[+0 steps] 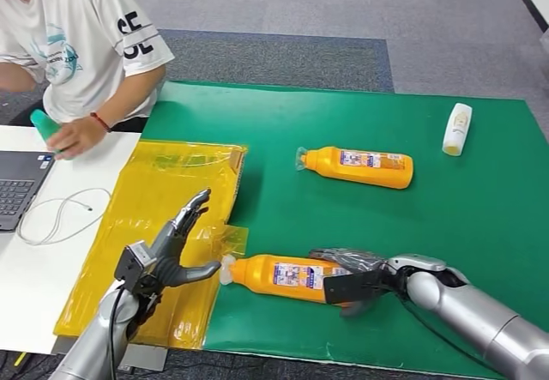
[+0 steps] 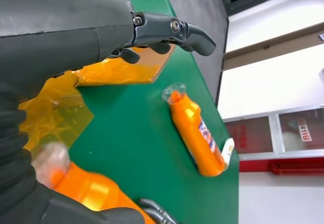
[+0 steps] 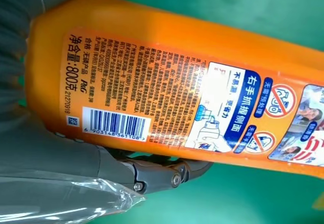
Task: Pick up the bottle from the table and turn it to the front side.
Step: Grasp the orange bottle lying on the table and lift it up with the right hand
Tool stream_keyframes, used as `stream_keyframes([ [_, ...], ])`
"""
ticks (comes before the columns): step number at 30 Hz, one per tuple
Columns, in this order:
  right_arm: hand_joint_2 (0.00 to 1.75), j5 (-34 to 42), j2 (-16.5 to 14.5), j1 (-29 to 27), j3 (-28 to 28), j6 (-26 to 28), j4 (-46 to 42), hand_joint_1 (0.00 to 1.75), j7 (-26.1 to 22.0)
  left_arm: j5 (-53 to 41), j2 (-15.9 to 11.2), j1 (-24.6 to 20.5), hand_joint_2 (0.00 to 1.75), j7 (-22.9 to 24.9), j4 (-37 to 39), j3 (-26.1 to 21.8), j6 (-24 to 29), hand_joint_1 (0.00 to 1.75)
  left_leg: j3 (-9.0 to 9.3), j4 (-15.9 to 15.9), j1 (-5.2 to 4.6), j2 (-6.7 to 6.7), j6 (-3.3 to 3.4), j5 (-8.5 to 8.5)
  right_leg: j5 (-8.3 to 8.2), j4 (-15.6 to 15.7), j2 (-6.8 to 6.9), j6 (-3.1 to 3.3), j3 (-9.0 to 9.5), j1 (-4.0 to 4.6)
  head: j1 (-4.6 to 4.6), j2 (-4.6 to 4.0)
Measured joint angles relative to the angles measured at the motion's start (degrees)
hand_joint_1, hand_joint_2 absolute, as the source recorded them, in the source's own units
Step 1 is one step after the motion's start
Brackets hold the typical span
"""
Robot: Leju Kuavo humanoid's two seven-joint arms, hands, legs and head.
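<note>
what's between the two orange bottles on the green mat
Nothing: in the head view, bare green mat separates the near orange bottle, gripped by the right hand, from the far orange bottle. The left wrist view shows the same bare stretch.

Two orange bottles lie on the green table cover [image 1: 401,226]: the near orange bottle [image 1: 285,276] has a clear cap and a white-and-blue back label with black print and a black barcode, and the far orange bottle [image 1: 359,166] has a clear cap and a blue-and-white label. Near the cover's far right corner is a white bottle [image 1: 457,129]. A translucent yellow plastic bag [image 1: 155,217] overlaps the cover's left edge, beside a white tabletop [image 1: 39,277] carrying a dark grey laptop [image 1: 20,187] and a white cable [image 1: 58,215].
</note>
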State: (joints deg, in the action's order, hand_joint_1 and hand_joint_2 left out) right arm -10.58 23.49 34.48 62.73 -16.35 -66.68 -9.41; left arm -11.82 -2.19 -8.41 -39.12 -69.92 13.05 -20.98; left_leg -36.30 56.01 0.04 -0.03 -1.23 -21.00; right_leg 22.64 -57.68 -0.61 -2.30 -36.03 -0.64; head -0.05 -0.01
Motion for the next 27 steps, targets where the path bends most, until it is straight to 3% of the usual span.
stream_keyframes([
  [12, 1.75, -11.3, -4.1, -3.9, -4.1, 2.4, -3.5, 0.0, 2.4, -0.6, 0.0, 2.5, 1.75, 0.6, -1.4, -1.6, 0.0, 0.0, 0.17, 0.0, 0.03, 0.01, -0.08, -0.02, -0.02, 0.0, -0.01, 0.12, 0.13, 0.04, -0.01, 0.01],
  [17, 1.75, -12.3, -4.9, -5.0, -4.8, 2.8, -5.3, 0.0, 3.1, -0.7, 0.0, 3.4, 1.75, 0.7, -2.3, -2.4, -0.2, 0.0, 0.15, 0.0, 0.06, 0.01, -0.1, -0.01, -0.01, 0.0, 0.0, 0.13, 0.13, 0.06, 0.0, 0.01],
  [19, 1.75, -12.4, -5.2, -5.5, -5.2, 3.0, -5.7, 0.09, 3.2, -0.7, 0.0, 3.5, 1.75, 0.7, -2.4, -2.7, -0.3, 0.0, 0.14, 0.0, 0.06, 0.0, -0.09, -0.01, -0.01, 0.0, 0.0, 0.13, 0.12, 0.06, 0.0, 0.01],
  [20, 1.75, -12.4, -5.3, -5.7, -5.5, 3.1, -5.8, 0.2, 3.1, -0.7, 0.0, 3.6, 1.75, 0.7, -2.5, -2.8, -0.4, 0.0, 0.14, 0.0, 0.06, 0.0, -0.09, -0.01, -0.01, 0.0, 0.0, 0.13, 0.12, 0.06, -0.01, 0.01],
  [22, 1.75, -12.5, -5.6, -6.3, -6.1, 3.2, -5.9, 1.02, 3.0, -0.7, 0.0, 3.7, 1.75, 0.7, -2.7, -3.0, -0.4, 0.0, 0.14, 0.0, 0.06, 0.0, -0.09, -0.02, 0.0, 0.0, 0.0, 0.13, 0.12, 0.06, -0.01, 0.01],
  [24, 1.75, -12.4, -5.9, -6.8, -6.7, 3.4, -5.9, 1.72, 2.8, -0.7, 0.0, 3.8, 1.75, 0.7, -2.7, -3.1, -0.5, 0.0, 0.14, 0.0, 0.06, 0.01, -0.1, -0.03, 0.0, 0.0, -0.01, 0.12, 0.12, 0.06, 0.0, 0.01],
  [27, 1.75, -12.2, -6.3, -7.4, -7.7, 3.7, -6.0, 1.75, 2.4, -0.7, 0.0, 3.8, 1.75, 0.8, -2.8, -3.2, -0.6, 0.0, 0.15, 0.0, 0.06, 0.01, -0.14, -0.06, 0.0, 0.0, -0.02, 0.13, 0.12, 0.06, -0.01, 0.01],
])
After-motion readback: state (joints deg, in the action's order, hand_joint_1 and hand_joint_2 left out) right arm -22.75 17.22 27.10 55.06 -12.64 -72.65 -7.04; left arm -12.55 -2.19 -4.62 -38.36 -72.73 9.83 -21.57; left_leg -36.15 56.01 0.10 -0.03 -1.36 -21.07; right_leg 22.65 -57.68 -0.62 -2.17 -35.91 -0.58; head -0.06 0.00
